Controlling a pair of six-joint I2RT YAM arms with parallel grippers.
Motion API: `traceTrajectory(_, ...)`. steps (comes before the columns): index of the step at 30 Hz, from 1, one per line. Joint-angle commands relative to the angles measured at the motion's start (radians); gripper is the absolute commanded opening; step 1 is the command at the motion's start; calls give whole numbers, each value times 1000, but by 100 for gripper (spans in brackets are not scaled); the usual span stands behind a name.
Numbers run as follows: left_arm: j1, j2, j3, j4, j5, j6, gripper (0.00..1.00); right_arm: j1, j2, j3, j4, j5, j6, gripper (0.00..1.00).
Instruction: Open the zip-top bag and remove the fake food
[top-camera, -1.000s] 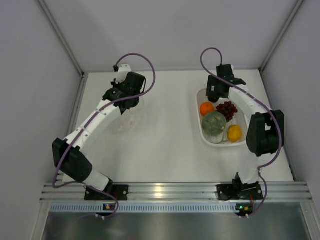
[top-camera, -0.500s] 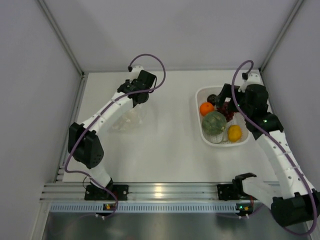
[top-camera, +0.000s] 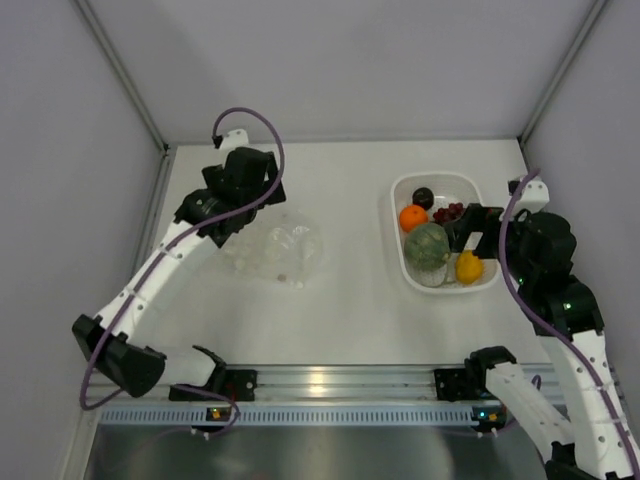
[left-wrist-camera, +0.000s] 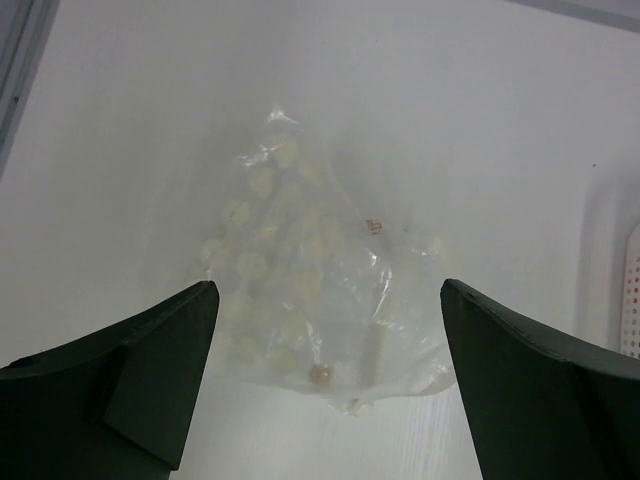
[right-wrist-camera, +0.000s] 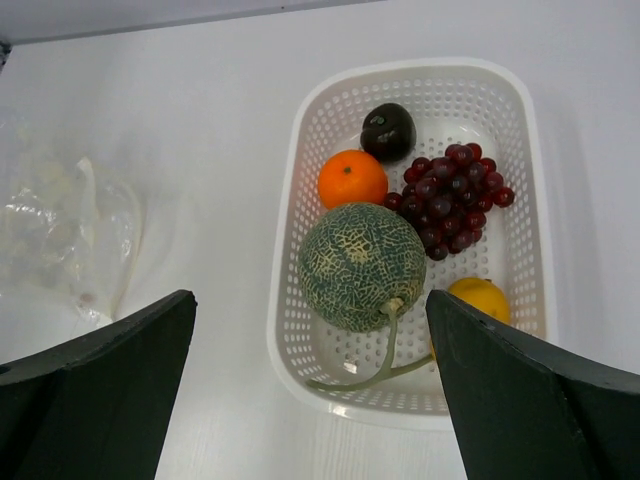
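Zip-top bag (left-wrist-camera: 300, 300) close in left wrist view, fake food (right-wrist-camera: 362, 265) in right's

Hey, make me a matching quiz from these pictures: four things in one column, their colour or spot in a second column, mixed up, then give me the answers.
Column one
1. melon
2. lemon
3. zip-top bag
4. grape bunch

Column two
A. yellow, inside the basket
B. dark red, next to the orange
C. green with a netted skin
D. clear with pale dots, lying outside the basket

Pairs: 1-C, 2-A, 3-D, 4-B
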Motion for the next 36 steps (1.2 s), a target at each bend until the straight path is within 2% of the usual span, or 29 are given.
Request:
traceTrajectory(1, -2, -158, -60, 8, 37, -6, 99, -2, -52, 27, -56, 13, -41, 99)
traceTrajectory(5, -3, -316, -191, 5, 42, 6, 99, -2, -75, 62, -121, 98, -58, 100)
traceTrajectory(12, -3, -644, -380, 5, 89, 113, 99, -2, -141, 81, -207, 141, -100, 99)
traceTrajectory(22, -3, -1000, -532, 3, 125, 212, 99, -3, -247, 61, -256, 179, -152, 99)
traceTrajectory(28, -2, -1081, -571, -1, 111, 241, 98, -3, -273, 61, -254, 188, -155, 100)
traceTrajectory(36, -2, -1069, -569, 2, 88, 239, 99, -3, -253, 56, -245, 194, -147, 99)
